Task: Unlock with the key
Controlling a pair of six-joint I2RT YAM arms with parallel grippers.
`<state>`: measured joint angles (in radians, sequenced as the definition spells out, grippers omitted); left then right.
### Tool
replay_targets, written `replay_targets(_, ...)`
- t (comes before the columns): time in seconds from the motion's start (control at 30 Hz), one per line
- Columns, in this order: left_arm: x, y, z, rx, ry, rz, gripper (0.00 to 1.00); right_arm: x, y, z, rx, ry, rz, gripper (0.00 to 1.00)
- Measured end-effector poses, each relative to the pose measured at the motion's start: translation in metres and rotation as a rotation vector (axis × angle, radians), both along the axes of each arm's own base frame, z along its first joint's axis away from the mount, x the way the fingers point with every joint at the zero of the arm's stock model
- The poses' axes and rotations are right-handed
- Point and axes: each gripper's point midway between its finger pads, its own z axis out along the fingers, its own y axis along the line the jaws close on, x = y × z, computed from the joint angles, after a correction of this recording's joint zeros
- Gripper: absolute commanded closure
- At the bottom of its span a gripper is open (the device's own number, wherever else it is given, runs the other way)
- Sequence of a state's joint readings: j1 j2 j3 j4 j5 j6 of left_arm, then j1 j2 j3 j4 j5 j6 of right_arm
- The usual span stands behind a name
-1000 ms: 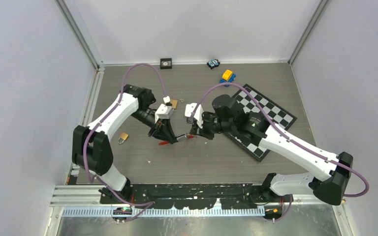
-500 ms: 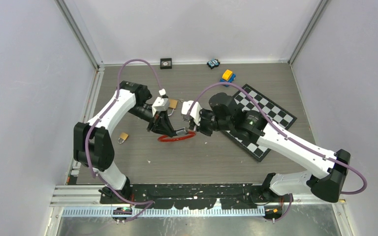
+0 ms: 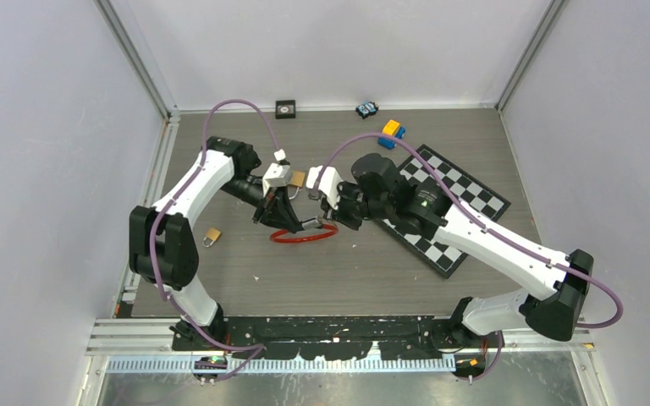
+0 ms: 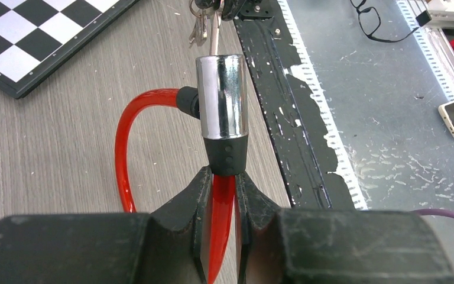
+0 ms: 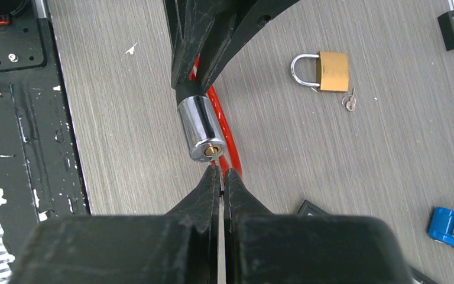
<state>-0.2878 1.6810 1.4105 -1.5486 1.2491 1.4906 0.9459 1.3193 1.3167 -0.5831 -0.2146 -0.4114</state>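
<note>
A red cable lock (image 3: 305, 237) has its loop hanging above the table, and its chrome cylinder (image 4: 221, 97) is held up in the air. My left gripper (image 4: 223, 189) is shut on the red cable just behind the cylinder's black collar. Facing it, my right gripper (image 5: 221, 174) is shut on the key (image 4: 214, 40), with spare keys dangling beside it. The key's blade sits in the keyhole on the cylinder's (image 5: 201, 127) end face. From above, the two grippers, left (image 3: 292, 223) and right (image 3: 328, 220), meet tip to tip at mid-table.
A brass padlock (image 5: 325, 71) with a small key ring (image 5: 349, 102) lies beyond the grippers. Another brass padlock (image 3: 212, 236) lies at the left. A chessboard (image 3: 453, 211) lies under the right arm. Toy cars (image 3: 391, 131) and a black box (image 3: 285, 108) sit along the back wall.
Both grippers, joined at the lock, have shifted a little toward the back. The red cable has spread into an open loop above the table.
</note>
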Motion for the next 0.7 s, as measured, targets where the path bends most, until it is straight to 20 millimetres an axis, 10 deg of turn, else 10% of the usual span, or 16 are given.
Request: replay_targets(0.7, 0.019, 0.005, 0.005, 0.030, -0.051, 0.023, 0.85, 0.017, 0.002, 0.000, 0.043, 0.067, -0.117, 0.99)
